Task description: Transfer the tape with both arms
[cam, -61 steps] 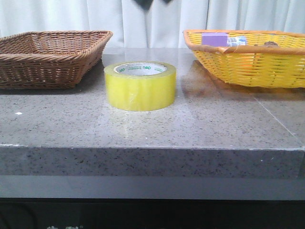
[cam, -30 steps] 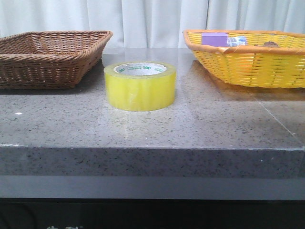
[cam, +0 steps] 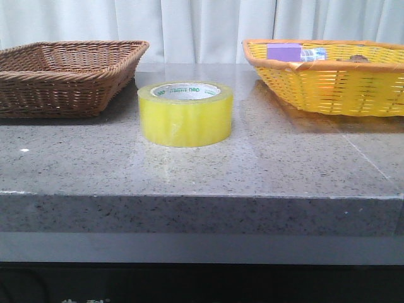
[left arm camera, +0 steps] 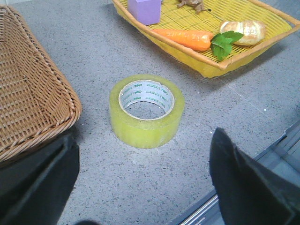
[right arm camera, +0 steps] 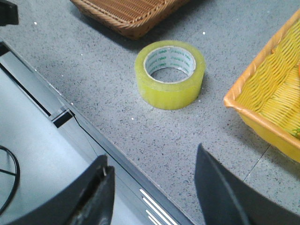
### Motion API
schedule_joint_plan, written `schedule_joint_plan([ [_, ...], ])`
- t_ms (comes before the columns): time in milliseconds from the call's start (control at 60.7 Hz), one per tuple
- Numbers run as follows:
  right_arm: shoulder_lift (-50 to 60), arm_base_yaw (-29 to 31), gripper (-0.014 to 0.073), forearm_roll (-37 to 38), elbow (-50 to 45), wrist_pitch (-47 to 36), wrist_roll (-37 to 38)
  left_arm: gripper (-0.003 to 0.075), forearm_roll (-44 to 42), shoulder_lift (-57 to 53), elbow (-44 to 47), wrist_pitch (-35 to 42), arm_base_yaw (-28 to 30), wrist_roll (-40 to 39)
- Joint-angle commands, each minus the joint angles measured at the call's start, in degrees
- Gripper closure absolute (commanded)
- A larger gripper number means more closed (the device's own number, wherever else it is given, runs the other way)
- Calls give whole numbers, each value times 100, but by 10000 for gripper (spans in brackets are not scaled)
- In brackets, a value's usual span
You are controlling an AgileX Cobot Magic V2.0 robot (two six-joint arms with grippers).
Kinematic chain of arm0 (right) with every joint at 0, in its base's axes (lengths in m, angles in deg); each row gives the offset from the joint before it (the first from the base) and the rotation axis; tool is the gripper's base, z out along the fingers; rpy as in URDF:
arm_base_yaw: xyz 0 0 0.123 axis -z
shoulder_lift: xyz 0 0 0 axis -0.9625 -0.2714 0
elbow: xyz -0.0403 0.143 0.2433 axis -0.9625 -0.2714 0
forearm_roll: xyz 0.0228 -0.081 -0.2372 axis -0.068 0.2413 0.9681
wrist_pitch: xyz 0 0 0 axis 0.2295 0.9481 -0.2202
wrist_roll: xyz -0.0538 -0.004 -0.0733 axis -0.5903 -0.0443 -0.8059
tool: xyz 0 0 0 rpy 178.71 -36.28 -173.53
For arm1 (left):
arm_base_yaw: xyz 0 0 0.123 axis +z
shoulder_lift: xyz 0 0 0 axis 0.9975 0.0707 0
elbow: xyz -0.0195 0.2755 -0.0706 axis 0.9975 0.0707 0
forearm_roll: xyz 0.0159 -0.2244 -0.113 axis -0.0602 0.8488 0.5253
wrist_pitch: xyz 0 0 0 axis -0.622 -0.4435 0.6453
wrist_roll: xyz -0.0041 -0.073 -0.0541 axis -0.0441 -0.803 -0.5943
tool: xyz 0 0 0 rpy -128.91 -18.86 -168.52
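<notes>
Both grippers, left (left arm camera: 143,187) and right (right arm camera: 154,187), now hang back with jaws spread, a dark shape has left the front view, and our tape (cam: 185,113) stands untouched on the counter (cam: 202,170) between baskets.

Tape (cam: 185,114): translucent yellow, white core, green print. Left basket (cam: 66,74): brown weave. Right basket (cam: 328,74): yellow weave, orange rim. Box (cam: 283,52) in it: purple. Carrot (left arm camera: 182,38): orange, green leaves. Table (cam: 202,170): grey, dark-speckled. End effector fingers (left arm camera: 246,187): black.
</notes>
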Motion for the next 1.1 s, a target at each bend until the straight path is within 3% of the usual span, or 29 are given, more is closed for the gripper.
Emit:
schedule_joint_plan([
  [0,112,13,183,-125,133,-453,-14,155,-87,66,-262,399,-32,-13],
  [247,119,13,183,-125,133,-397,-14,155,-445,897,-1482,-848,-32,377],
  [495,119,13,183,-125,133,-397,-14,155,-425,2113,-2863,-1945,-32,2404],
  [659,119,13,183,-125,133,-397,-14,155,-300,2858,-3429,-2328,-32,3163],
  [758,119,13,183,-125,133,-397,-14,155,211,3408,-3818,-2881,-32,3733],
  [1088,119,13,183,-125,133,-397,-14,155,629,4500,-4437,-3215,-45,4338],
])
